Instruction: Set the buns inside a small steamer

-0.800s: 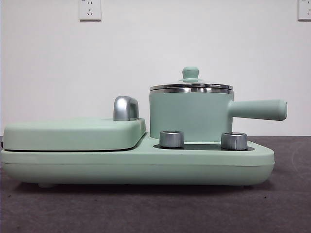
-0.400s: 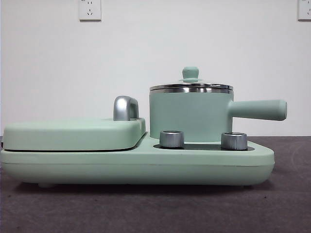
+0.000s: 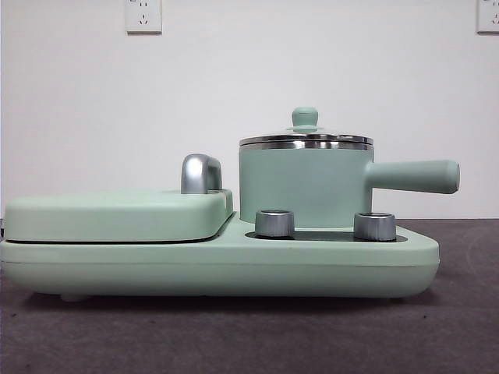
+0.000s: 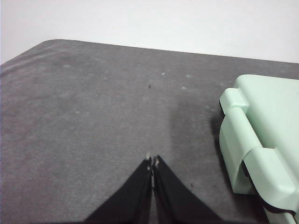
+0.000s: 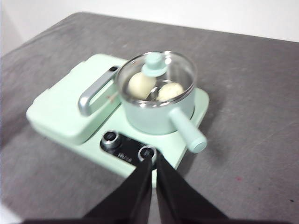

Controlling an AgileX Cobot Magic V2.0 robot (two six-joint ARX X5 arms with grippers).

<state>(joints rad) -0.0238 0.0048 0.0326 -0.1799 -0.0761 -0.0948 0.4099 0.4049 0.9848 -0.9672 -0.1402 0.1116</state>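
Observation:
The mint-green small steamer [image 3: 306, 183] stands on the right half of a mint-green cooker base [image 3: 218, 269], its glass lid with a green knob [image 3: 305, 118] on and its straight handle pointing right. In the right wrist view the steamer [image 5: 156, 100] shows from above, and two cream-white buns [image 5: 141, 84] [image 5: 170, 91] lie inside it under the lid. My right gripper [image 5: 153, 158] is shut and empty, raised over the front of the cooker. My left gripper [image 4: 153, 162] is shut and empty over bare table, beside the cooker's left end [image 4: 261, 140]. Neither arm shows in the front view.
The flat hinged griddle lid [image 3: 117, 214] with a steel handle [image 3: 200, 173] is closed on the cooker's left half. Two steel dials [image 3: 274, 223] [image 3: 374, 226] sit in front of the steamer. Grey table [image 3: 249, 335] surrounds the cooker. Wall sockets [image 3: 143, 15] are on the white wall.

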